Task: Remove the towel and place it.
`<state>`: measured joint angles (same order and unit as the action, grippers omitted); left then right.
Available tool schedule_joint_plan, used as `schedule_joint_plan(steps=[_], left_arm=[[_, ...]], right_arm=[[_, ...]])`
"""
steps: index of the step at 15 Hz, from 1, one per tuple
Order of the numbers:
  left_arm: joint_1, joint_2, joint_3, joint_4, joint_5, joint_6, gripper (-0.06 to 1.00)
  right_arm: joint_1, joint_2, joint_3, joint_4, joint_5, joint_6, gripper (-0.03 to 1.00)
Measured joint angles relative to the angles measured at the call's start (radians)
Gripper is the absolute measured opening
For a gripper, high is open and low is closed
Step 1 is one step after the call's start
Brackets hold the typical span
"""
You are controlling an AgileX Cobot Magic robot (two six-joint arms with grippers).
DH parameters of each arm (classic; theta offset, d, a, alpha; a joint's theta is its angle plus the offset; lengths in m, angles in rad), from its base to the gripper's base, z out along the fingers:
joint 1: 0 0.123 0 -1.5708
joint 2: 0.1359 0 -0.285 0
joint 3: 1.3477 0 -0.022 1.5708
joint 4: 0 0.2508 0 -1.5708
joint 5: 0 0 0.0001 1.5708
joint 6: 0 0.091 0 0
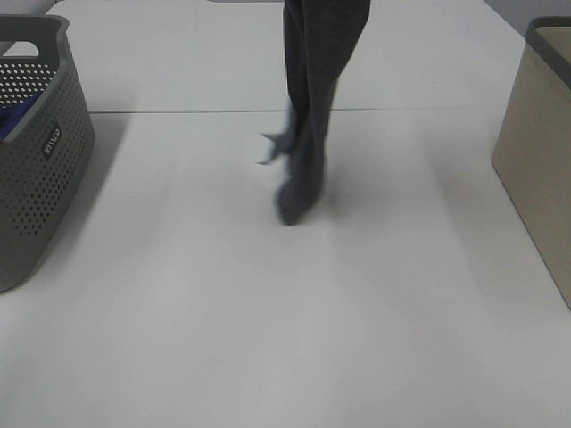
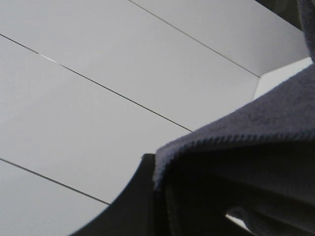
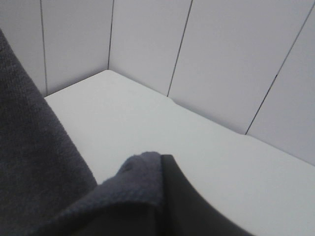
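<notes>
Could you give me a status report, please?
Left gripper, right gripper shut on towel. Towel hangs bunched, low end near table. Basket left, bin right, both apart.

Charcoal towel, vertical, perhaps mid-air

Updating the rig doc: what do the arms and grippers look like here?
Little shows. Each wrist view catches only one finger: the left finger and right finger are both plain black and smooth, with a curved outer edge. No cables, markings or pads are visible, and the towel covers the rest. The arms themselves are outside the exterior view.
</notes>
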<state>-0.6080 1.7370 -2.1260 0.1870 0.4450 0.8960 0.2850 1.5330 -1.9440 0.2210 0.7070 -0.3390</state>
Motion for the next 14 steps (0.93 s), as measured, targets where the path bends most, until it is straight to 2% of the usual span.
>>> schedule_joint_plan(steps=[2, 5, 6, 8, 9, 10, 14], left_arm=[[0.022, 0.036, 0.000, -0.002, -0.176, -0.026, 0.00], [0.029, 0.092, 0.000, -0.003, -0.483, -0.042, 0.00], [0.029, 0.101, 0.000, -0.003, -0.525, -0.042, 0.00], [0.030, 0.135, 0.000, -0.008, -0.676, -0.042, 0.00], [0.039, 0.146, 0.000, -0.011, -0.713, -0.042, 0.00], [0.083, 0.158, 0.000, -0.054, -0.730, -0.042, 0.00], [0.178, 0.173, 0.000, -0.206, -0.733, -0.043, 0.00]], right_arm=[[0.000, 0.057, -0.070, -0.059, -0.042, -0.005, 0.01], [0.000, 0.121, -0.125, -0.191, -0.155, -0.011, 0.01], [0.000, 0.128, -0.126, -0.210, -0.172, -0.011, 0.01], [0.000, 0.159, -0.127, -0.276, -0.267, -0.011, 0.01], [0.000, 0.174, -0.127, -0.290, -0.315, -0.011, 0.01], [0.000, 0.189, -0.127, -0.293, -0.380, -0.011, 0.01], [0.000, 0.219, -0.131, -0.297, -0.474, -0.011, 0.01]])
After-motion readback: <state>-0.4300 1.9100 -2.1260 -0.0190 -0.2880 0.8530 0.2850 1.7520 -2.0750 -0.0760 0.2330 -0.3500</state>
